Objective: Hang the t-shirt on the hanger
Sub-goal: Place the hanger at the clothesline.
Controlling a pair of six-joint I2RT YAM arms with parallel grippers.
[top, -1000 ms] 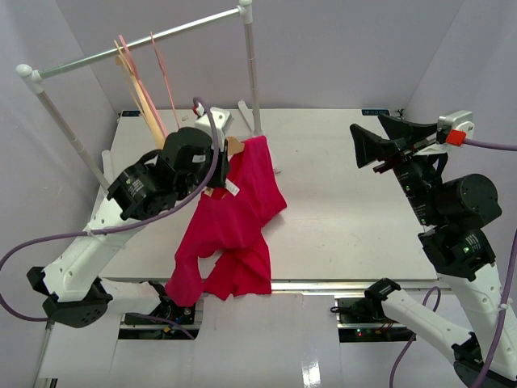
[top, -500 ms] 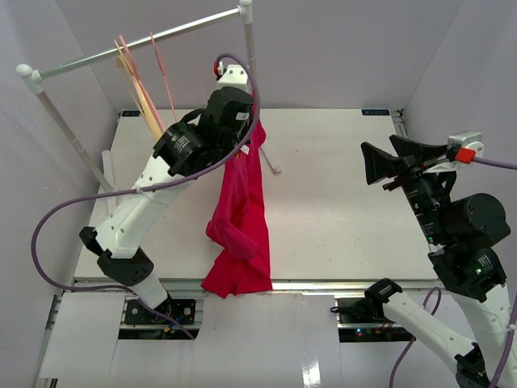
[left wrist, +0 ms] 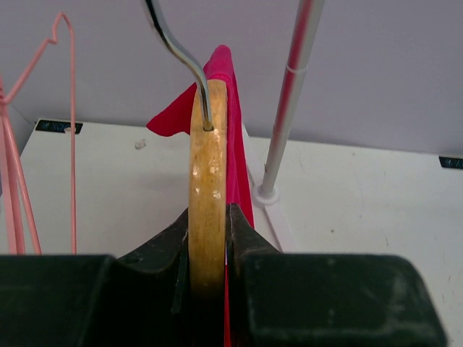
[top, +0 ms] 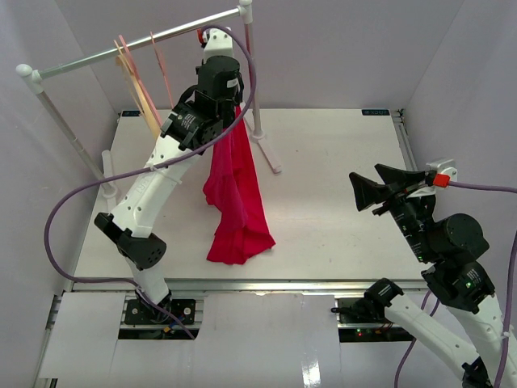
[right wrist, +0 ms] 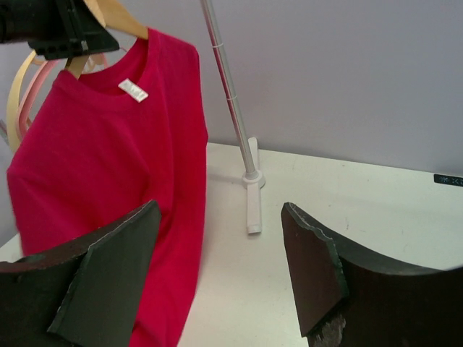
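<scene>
The red t-shirt (top: 233, 186) hangs from the wooden hanger (left wrist: 208, 181), its neck and white label (right wrist: 133, 90) at the top and its hem resting on the table (top: 339, 178). My left gripper (top: 229, 103) is raised close to the rail and shut on the hanger's wooden top; a thin fold of red cloth lies against one finger. The silver hook (left wrist: 181, 54) rises free above the wood, on nothing. My right gripper (top: 380, 190) hovers open over the table's right side, well away from the shirt, with nothing between its fingers (right wrist: 108, 275).
A clothes rail (top: 137, 42) crosses the back left, carrying thin pink hangers (top: 133, 73) and a pale wooden one (top: 149, 113). Its white upright (top: 252, 73) and foot (top: 271, 158) stand just right of the shirt. Purple walls close in on both sides.
My left arm has lifted the hanger and shirt up and back toward the rail. The shirt now hangs straight, its hem drawn in from the front edge. The right arm dropped slightly.
</scene>
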